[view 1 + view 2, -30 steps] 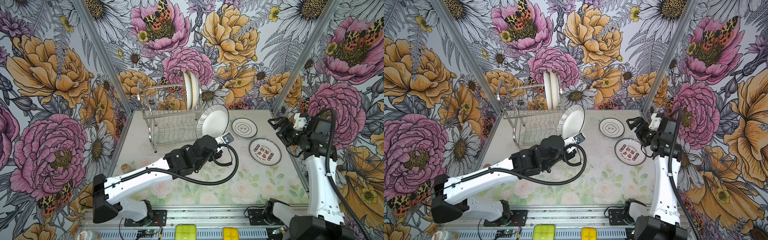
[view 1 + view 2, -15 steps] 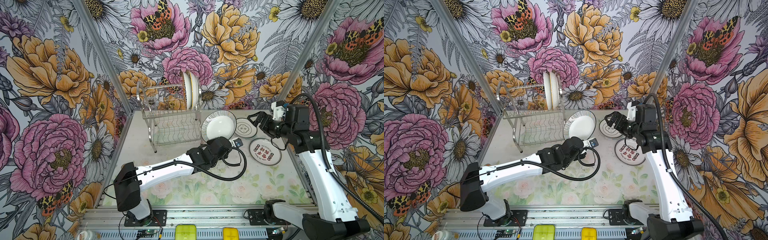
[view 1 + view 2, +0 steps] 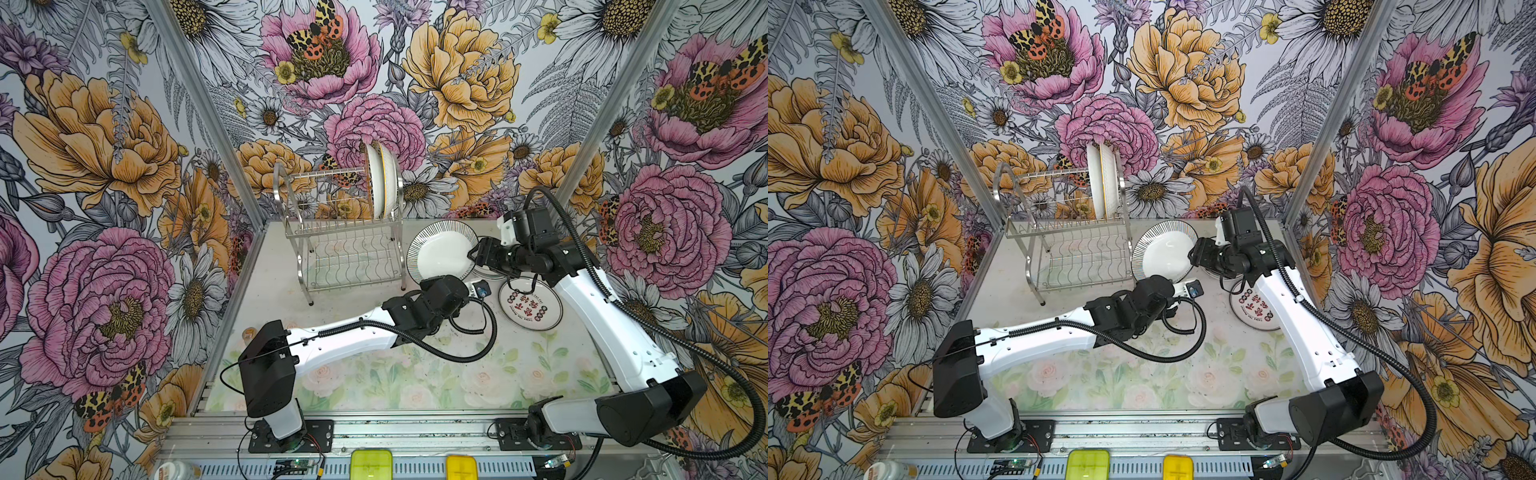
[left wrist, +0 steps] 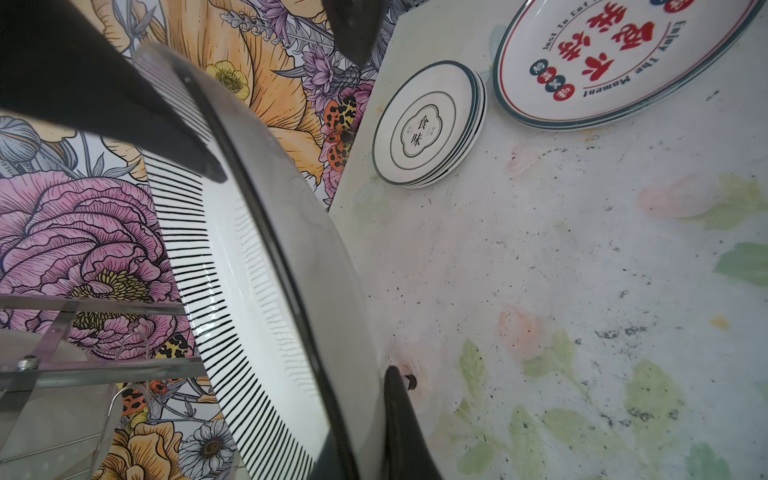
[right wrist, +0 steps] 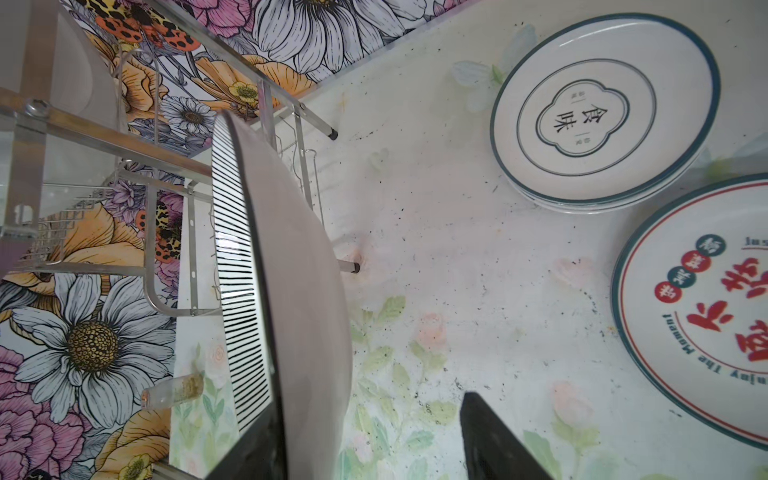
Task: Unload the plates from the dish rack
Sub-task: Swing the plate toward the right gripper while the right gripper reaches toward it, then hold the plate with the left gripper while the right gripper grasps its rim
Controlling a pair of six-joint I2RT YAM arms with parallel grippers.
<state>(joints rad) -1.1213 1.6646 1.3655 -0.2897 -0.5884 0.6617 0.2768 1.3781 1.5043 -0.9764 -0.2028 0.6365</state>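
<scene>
Top views: in both top views we find the striped plate (image 3: 440, 253) out of the dish rack (image 3: 316, 226). It stands on edge and tilted, just beside the rack's right end, between the two arms.
Left gripper: we see the left gripper (image 4: 303, 272) pinching the plate's lower rim, one finger across the striped face and one behind the back.
Right gripper: the right gripper (image 3: 473, 254) sits at the plate's right rim. In the right wrist view its fingers (image 5: 486, 440) are spread and straddle that rim, one at the face, the other apart from the back.
Deciding relation: the rim runs edge-on between the right fingers. We judge the next move needs only a squeeze across the plate's thickness, then the left letting go.
Nearer arm: the right one lies nearer the stacked plates (image 5: 602, 108) and the red-lettered plate (image 3: 530, 305).
Rack: two white plates (image 3: 382, 183) stand at the right end of its upper tier.
Open room: bare table (image 3: 374, 374) lies toward the front, while the rack's leg and the stacks crowd either side of the held plate.
</scene>
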